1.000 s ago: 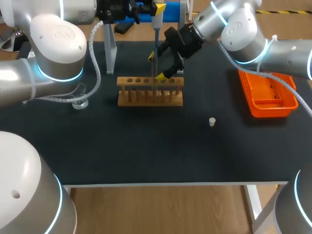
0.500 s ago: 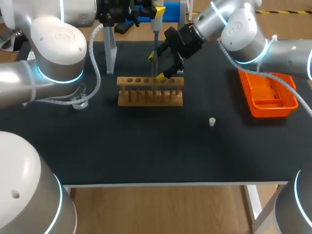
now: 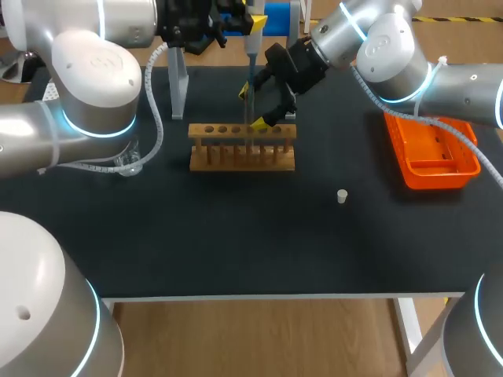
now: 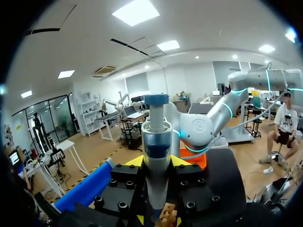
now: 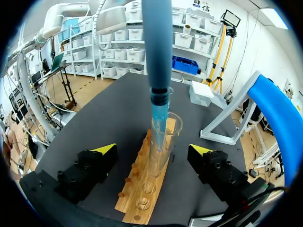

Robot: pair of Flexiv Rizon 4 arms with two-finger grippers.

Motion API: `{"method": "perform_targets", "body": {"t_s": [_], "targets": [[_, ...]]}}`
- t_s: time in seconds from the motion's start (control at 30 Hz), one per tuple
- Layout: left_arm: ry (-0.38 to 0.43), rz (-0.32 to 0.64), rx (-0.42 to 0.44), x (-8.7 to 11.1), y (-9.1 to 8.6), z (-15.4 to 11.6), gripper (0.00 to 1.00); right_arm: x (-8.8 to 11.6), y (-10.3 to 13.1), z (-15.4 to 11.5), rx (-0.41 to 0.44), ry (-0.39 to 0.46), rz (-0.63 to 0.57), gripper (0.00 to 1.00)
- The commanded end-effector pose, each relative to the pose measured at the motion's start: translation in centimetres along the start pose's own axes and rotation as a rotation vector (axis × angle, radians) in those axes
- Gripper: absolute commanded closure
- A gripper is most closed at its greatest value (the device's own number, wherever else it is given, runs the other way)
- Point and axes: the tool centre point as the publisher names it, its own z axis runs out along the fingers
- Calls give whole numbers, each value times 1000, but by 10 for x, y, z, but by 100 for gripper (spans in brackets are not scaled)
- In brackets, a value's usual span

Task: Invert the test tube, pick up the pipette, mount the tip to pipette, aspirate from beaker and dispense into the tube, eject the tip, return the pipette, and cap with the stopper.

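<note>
head view: grips the pipette upright in the left claw, above the wooden test tube rack. spreads the right claw wide just behind that rack. has the stopper alone on the dark surface, between rack and orange tray; beaker beside the left arm.

left wrist view: pinches the pipette from two sides.

right wrist view: straddles the test tube without touching the glass. shows the blue pipette tip down inside the tube, upright in the rack.
</note>
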Motion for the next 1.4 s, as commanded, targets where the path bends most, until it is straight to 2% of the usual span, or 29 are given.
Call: {"method": "perform_targets", "body": {"t_s": [0.03,1.4], "targets": [[1,1,11,-1,4,1,100,0,0,-2,2,3,0,0],[11,-11,20,5,14,9,100,0,0,-2,2,3,0,0]]}}
